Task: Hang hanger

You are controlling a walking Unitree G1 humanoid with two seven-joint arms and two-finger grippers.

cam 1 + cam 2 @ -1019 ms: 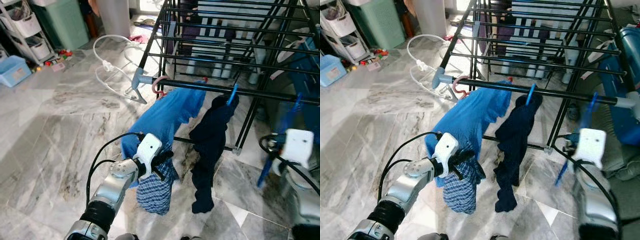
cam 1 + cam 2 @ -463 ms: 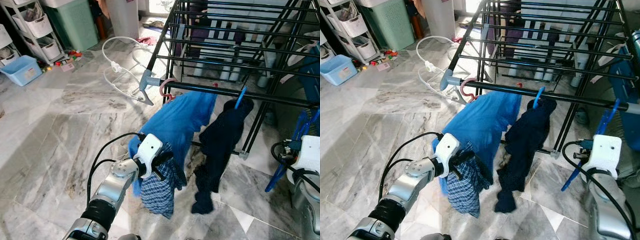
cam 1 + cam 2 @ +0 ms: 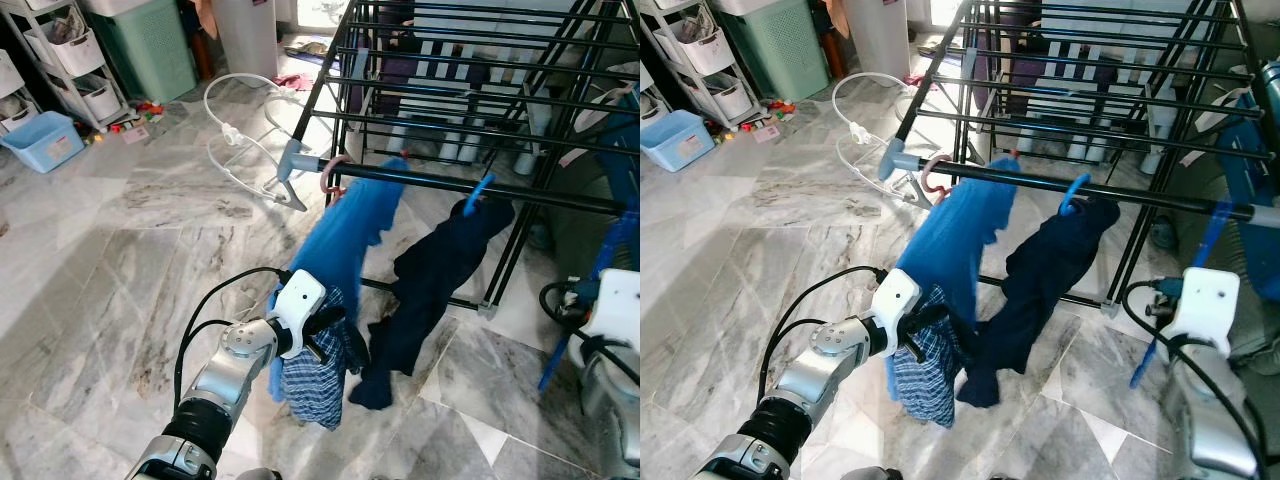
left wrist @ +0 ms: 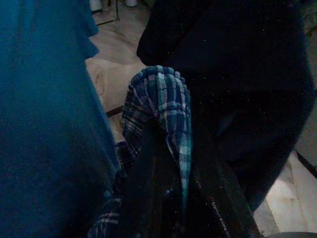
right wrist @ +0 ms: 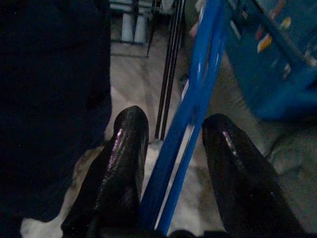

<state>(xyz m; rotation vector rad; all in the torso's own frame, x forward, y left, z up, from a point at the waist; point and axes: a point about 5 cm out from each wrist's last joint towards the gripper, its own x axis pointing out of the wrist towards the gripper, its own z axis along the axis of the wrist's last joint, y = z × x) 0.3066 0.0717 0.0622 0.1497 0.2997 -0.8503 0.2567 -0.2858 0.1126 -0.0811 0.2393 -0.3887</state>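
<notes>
Below, left pincer (image 4: 168,163) pinching plaid cloth (image 4: 163,104), right pincer (image 5: 171,144) straddling blue hanger (image 5: 193,99)

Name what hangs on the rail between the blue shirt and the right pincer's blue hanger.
A dark garment on a blue hook hangs there, between the blue shirt and the blue hanger at the right pincer, seen in both eye views.

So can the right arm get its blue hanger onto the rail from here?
It is already there: the right gripper has the blue hanger between its fingers, and the hanger hangs on the rail past the dark garment.
</notes>
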